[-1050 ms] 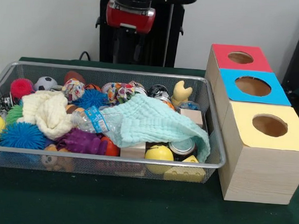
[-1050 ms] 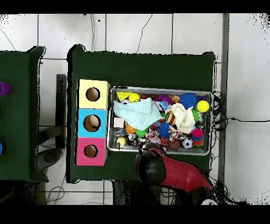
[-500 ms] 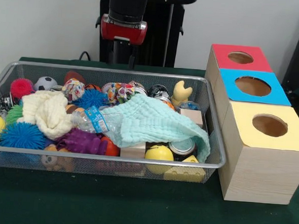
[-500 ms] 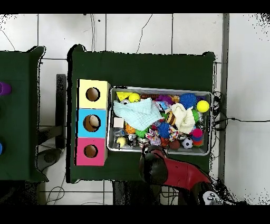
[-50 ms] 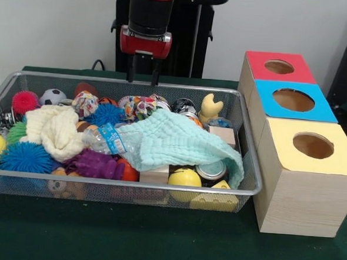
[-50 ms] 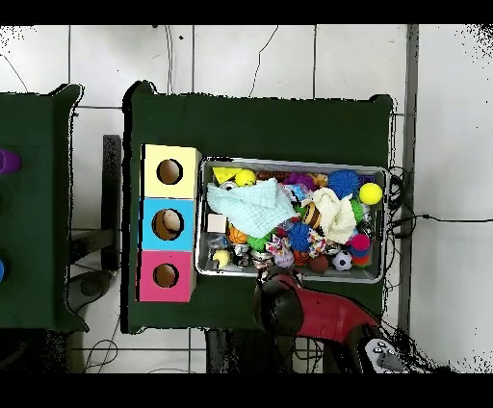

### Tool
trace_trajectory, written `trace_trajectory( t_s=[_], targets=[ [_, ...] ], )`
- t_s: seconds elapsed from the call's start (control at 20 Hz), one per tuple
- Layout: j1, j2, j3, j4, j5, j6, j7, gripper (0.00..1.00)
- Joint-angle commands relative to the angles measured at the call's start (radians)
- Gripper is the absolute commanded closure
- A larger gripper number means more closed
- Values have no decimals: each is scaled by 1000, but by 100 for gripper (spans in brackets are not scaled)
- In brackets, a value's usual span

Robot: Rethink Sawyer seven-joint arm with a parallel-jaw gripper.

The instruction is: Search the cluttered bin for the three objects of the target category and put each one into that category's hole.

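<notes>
Bin [image 5: 247, 190] of wire mesh sits on the green desk [image 5: 155, 241], heaped with clutter. Nearest the front rim lie a yellow ball [image 5: 184, 179], a yellow wedge-shaped block [image 5: 219, 197] and a blue spiky ball [image 5: 26, 156]. A purple rubbery toy [image 5: 95, 164] sits just behind these. Across the middle a mint cloth [image 5: 181, 143] is draped over a tin [image 5: 211, 169], beside a crushed plastic bottle [image 5: 109, 141] and a cream cloth [image 5: 54, 130]. Further back are a pink spiky ball [image 5: 25, 101], a small football [image 5: 53, 96] and a pale yellow toy [image 5: 210, 107] standing upright. To the right of the bin, just beside it, stand three wooden boxes in a row, each with a round hole on top: the yellow box [image 5: 309, 173] nearest, then the blue box [image 5: 293, 101], then the red box [image 5: 277, 67]. The pincer [image 5: 142, 78] hangs above the bin's far rim, its two thin fingers [image 5: 130, 71] apart and holding nothing
</notes>
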Motion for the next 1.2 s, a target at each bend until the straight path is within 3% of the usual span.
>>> trace_trajectory(
  t_s=[0.05, 0.25, 0.45, 1.2],
  targets=[
    [-20, 68, 97, -126, -44, -91, 95, 0],
    [-27, 52, 103, -114, -49, -90, 101, 0],
    [-28, 31, 113, -132, -29, -26, 86, 0],
    [-51, 4, 133, -144, -12, -28, 101, 0]
  ],
)
